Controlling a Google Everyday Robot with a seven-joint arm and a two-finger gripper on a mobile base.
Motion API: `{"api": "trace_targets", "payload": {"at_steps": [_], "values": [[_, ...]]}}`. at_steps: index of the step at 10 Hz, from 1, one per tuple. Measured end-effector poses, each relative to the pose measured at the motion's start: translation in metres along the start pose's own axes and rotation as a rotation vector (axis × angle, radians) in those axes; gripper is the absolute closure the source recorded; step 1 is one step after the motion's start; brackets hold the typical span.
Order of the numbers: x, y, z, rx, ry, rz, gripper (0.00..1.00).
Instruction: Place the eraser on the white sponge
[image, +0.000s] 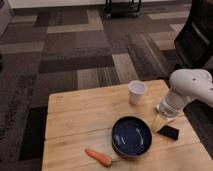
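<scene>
Eraser, a small flat black rectangular block (169, 132), lies flat on the light wooden bench (75, 117) close to its right edge, with nothing holding it. Just behind the eraser is the white sponge, a small cream rectangular pad (158, 123). The two are so close that I cannot tell whether their corners touch. The sponge is partly hidden by the gripper. The round dark blue bowl (131, 136) sits upright toward the front of the bench. The gripper's yellowish fingers show by the bowl's right rim.

The robot's smooth white arm (192, 87) reaches in from the right and bends down over this corner. Its gripper (163, 115) hangs well above the bench. Whether the jaws are apart, together or clamped on anything cannot be told from this view, nor whether they touch the sponge.

A white cup (136, 91) stands upright behind the bowl, near the far edge of the bench and well apart from the eraser. An orange carrot (98, 157) lies on its side at the front, just left of the bowl, with its thin end pointing away from the bowl.

Around the bench is carpet in grey, brown and beige rectangles (75, 50).
</scene>
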Motion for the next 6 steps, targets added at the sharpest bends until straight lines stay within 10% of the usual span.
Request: {"api": "trace_targets", "payload": {"at_steps": [6], "values": [[0.034,-0.042,0.017,0.115,-0.056,-0.183,0.35]]}}
